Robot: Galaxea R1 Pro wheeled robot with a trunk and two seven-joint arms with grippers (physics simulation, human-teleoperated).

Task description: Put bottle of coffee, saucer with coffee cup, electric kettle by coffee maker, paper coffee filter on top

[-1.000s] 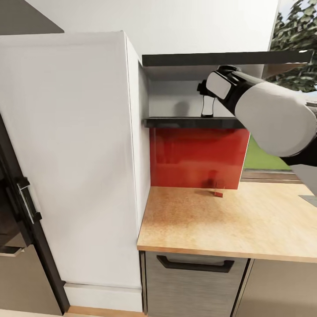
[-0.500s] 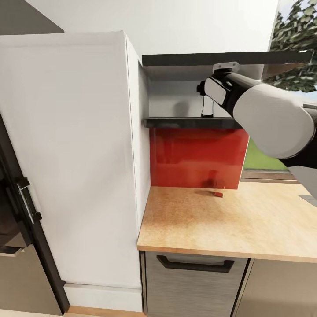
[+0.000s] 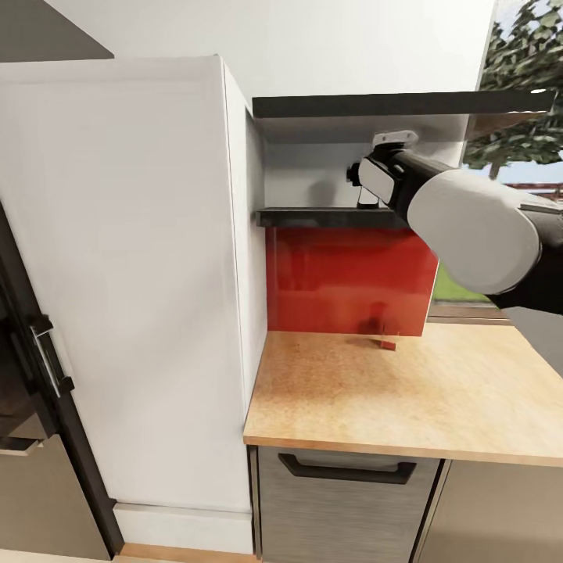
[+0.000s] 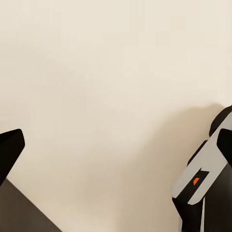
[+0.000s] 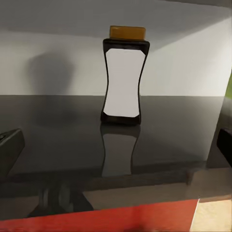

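The right arm (image 3: 469,223) reaches up from the right side of the head view toward the dark shelf (image 3: 336,216) set in the recess beside a tall white cabinet (image 3: 125,274); its wrist sits level with the shelf's front edge, and the arm's own bulk hides the fingers there; in the right wrist view the two dark fingertips (image 5: 10,145) stand far apart at the picture's opposite edges, so the right gripper (image 5: 116,150) is spread wide with nothing between its jaws; straight ahead of it the bottle of coffee (image 5: 123,75) stands upright on the glossy dark shelf, well back from the front edge and close to the pale rear wall, its white label facing the camera, its yellow-orange cap on top, its reflection lying on the shelf surface before it; the bottle is apart from the fingers, not touched; below the shelf a red back panel (image 3: 348,277) runs down to the kitchen countertop (image 3: 407,391), a light wood-grain surface over a grey drawer with a black handle (image 3: 346,469); a small red-brown object (image 3: 387,342) lies on the worktop near the foot of the red panel, too small to identify; in the left wrist view the left gripper (image 4: 116,150) faces a plain cream surface, its dark fingertips (image 4: 8,152) likewise wide apart and holding nothing.
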